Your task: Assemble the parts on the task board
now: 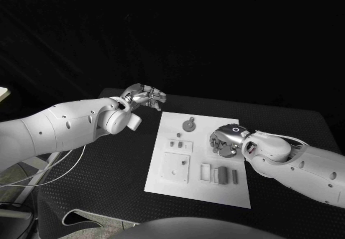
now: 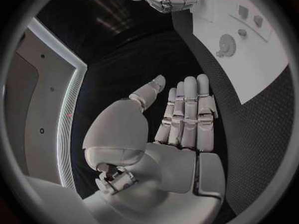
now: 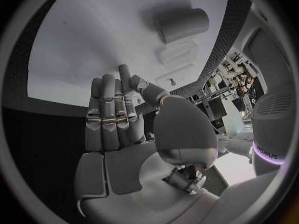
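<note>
The white task board lies in the middle of the black table. On it are a round grey part, a small fixture, a square plate and several grey parts in a row near the right edge. My right hand hovers over the board's right side, fingers curled and holding a small grey peg against the thumb, with a grey cylinder ahead of its fingertips. My left hand is off the board's far left corner, held flat and empty.
Black mat surrounds the board on all sides, with free room to the left and at the back. The table's front edge runs close to the board's near side. The left wrist view also shows the board and the round part.
</note>
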Controlling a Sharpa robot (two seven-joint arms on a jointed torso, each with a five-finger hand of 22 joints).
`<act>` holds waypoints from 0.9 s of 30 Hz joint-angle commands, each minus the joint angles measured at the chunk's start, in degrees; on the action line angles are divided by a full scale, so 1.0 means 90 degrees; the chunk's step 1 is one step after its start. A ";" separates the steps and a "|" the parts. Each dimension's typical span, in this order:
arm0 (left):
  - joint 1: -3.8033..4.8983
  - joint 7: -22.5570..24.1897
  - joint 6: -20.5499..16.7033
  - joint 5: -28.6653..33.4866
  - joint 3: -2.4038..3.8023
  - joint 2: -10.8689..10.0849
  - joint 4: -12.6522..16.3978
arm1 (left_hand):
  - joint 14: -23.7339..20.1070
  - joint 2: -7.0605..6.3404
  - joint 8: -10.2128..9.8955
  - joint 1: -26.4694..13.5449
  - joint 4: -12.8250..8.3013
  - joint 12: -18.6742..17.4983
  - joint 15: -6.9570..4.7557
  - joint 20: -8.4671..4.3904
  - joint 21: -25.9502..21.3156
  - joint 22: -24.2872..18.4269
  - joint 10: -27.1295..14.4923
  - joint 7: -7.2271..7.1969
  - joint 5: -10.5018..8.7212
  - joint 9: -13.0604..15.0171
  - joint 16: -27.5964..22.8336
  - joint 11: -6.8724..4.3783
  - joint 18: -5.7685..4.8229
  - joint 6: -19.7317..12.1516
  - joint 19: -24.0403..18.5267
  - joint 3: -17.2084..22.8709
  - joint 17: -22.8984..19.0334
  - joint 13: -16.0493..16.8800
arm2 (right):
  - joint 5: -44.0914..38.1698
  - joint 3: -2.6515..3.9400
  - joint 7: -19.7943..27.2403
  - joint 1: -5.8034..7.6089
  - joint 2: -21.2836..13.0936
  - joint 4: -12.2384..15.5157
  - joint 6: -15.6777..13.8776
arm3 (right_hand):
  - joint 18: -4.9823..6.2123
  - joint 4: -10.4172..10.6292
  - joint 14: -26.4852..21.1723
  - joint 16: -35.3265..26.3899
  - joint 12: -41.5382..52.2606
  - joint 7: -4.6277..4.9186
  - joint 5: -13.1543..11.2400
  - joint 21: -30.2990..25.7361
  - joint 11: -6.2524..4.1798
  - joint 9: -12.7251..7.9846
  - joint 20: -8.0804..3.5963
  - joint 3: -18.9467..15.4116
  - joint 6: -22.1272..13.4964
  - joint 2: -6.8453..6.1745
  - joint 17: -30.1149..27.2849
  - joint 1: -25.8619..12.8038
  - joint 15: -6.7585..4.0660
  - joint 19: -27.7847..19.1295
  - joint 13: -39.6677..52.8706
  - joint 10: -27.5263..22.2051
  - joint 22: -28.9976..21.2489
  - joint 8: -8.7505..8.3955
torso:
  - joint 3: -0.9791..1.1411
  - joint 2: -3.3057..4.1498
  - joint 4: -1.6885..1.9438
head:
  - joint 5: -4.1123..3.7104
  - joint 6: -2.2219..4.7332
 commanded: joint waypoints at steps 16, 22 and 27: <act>0.0003 0.0051 0.0095 0.0036 0.0004 0.0020 -0.0003 | 0.0046 0.0057 -0.0030 0.0015 -0.0002 -0.0016 0.0021 0.0011 -0.0029 -0.0015 -0.0039 0.0009 -0.0020 -0.0007 -0.0044 0.0009 0.0072 -0.0033 0.0021 -0.0047 0.0014 -0.0008 | 0.0070 0.0182 -0.0032 0.0195 -0.0045 0.0771 0.0094 | 0.0086 0.0001 0.0053 0.0045 0.0050 -0.0020 0.0024 0.0064 0.0011 0.0003 -0.0026 0.0057 0.0055 0.0049 0.0012 0.0002 -0.0028 0.0067 0.0028 0.0057 0.0163 0.0041 | 0.0001 0.0001 0.0000 | 0.0079 -0.0013; 0.0003 0.0054 0.0097 0.0036 0.0004 0.0026 0.0001 | 0.0046 0.0057 -0.0030 0.0017 -0.0002 -0.0016 0.0021 0.0011 -0.0029 -0.0016 -0.0039 0.0009 -0.0020 -0.0008 -0.0046 0.0009 0.0072 -0.0033 0.0021 -0.0048 0.0016 -0.0009 | 0.0153 0.0179 0.0053 0.0191 0.0231 0.0926 0.0200 | 0.0086 0.0004 0.0053 0.0047 0.0049 -0.0019 0.0024 0.0066 0.0011 0.0004 -0.0027 0.0060 0.0053 0.0057 0.0012 -0.0001 -0.0029 0.0068 0.0031 0.0057 0.0162 0.0039 | 0.0008 0.0007 -0.0014 | 0.0126 -0.0022; 0.0003 0.0052 0.0097 0.0036 0.0004 0.0040 0.0002 | 0.0046 0.0058 -0.0030 0.0017 -0.0002 -0.0016 0.0021 0.0011 -0.0029 -0.0018 -0.0039 0.0009 -0.0020 -0.0008 -0.0048 0.0010 0.0072 -0.0033 0.0021 -0.0048 0.0018 -0.0009 | 0.0156 0.0160 0.0090 0.0128 0.0438 0.0973 0.0220 | 0.0086 0.0003 0.0051 0.0050 0.0045 -0.0016 0.0024 0.0070 0.0012 0.0006 -0.0027 0.0064 0.0045 0.0067 0.0011 -0.0007 -0.0029 0.0068 0.0034 0.0052 0.0161 0.0035 | 0.0002 0.0004 -0.0003 | 0.0147 -0.0044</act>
